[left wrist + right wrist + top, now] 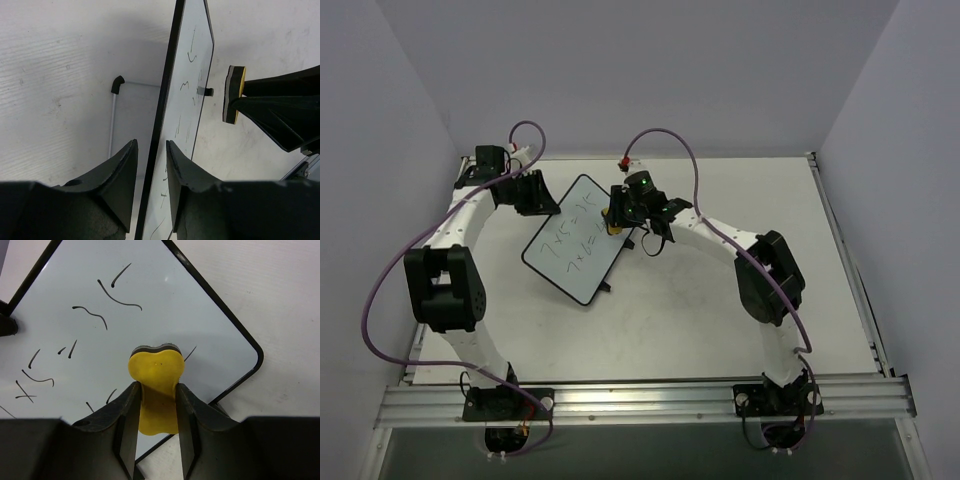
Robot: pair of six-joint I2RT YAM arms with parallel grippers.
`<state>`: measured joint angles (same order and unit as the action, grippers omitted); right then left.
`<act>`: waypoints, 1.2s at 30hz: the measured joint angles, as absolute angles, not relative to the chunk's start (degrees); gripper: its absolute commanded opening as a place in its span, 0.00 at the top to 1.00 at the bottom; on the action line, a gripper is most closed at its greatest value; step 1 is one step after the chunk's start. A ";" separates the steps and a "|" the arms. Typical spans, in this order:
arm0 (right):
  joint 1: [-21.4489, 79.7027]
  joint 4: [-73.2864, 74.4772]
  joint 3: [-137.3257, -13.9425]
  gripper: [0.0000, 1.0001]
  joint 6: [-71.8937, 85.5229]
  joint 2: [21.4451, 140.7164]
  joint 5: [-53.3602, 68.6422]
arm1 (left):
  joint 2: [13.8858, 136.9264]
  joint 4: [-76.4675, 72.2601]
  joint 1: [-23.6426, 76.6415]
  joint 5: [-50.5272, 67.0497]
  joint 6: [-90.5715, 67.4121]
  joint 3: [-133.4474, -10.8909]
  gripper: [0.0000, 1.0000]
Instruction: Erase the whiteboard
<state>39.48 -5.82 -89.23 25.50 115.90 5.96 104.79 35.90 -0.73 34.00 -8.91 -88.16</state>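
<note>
Jaws of the right gripper (157, 386) are clamped on a yellow eraser (155, 365), whose dark felt face is turned toward the whiteboard (575, 245). Jaws of the left gripper (151, 145) sit narrowly apart on either side of the whiteboard's black-framed edge. A sliver of gap shows behind the frame, so I cannot tell whether they pinch it. The whiteboard is on the table (720, 320) between the two arms, turned diagonally, with its far left edge at the left gripper. Dark handwritten sums cover its face. The eraser hangs over the face near the right edge, and from the left wrist it appears just off the surface. A thin wire stand (113, 125) with a black foot shows behind the whiteboard.
</note>
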 measured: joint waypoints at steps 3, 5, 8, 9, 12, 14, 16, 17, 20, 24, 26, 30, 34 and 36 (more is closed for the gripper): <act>39.48 -6.02 -89.93 0.87 25.47 116.75 5.72 | 105.25 36.01 -0.73 34.24 -8.67 -88.16 0.66; 39.48 -6.28 -90.85 0.87 25.47 117.36 5.48 | 105.49 36.01 -0.73 34.61 -8.58 -88.16 0.69; 39.48 -6.61 -92.20 0.87 25.47 118.15 5.17 | 105.80 35.99 -0.73 35.11 -8.54 -88.16 0.69; 39.48 -6.68 -92.64 0.87 25.47 118.45 5.04 | 105.86 35.99 -0.73 35.22 -8.54 -88.16 0.69; 39.48 -7.03 -93.76 0.87 25.47 119.28 4.58 | 105.91 35.99 -0.38 35.40 -8.54 -88.16 0.71; 39.48 -7.25 -94.50 0.87 25.47 119.94 4.19 | 105.97 35.94 0.16 35.42 -8.43 -88.16 0.74; 39.48 -7.38 -95.81 0.87 25.47 121.14 3.70 | 105.97 35.86 0.43 35.55 -8.27 -88.16 0.75; 39.48 -7.49 -96.57 0.87 25.45 121.86 3.44 | 105.97 35.86 0.43 35.75 -8.27 -88.16 0.76; 39.48 -7.97 -98.13 0.87 25.43 123.81 3.01 | 105.97 35.88 0.40 36.40 -8.29 -88.16 0.82; 39.48 -8.27 -98.85 0.87 25.26 125.38 2.00 | 105.97 35.86 0.45 36.75 -8.29 -88.16 0.91; 39.48 -8.80 -98.85 0.87 25.21 125.73 1.28 | 105.97 35.83 0.60 36.75 -8.23 -88.16 0.97; 39.48 -9.85 -99.66 0.87 24.99 126.39 0.38 | 105.97 35.81 0.82 36.56 -8.10 -88.16 0.98; 39.48 -10.68 -99.88 0.87 25.08 126.43 0.34 | 105.97 35.79 1.02 36.47 -7.68 -88.16 0.98; 39.51 -10.90 -100.22 0.87 25.10 126.45 0.58 | 105.97 35.70 1.13 36.36 -7.38 -88.20 0.98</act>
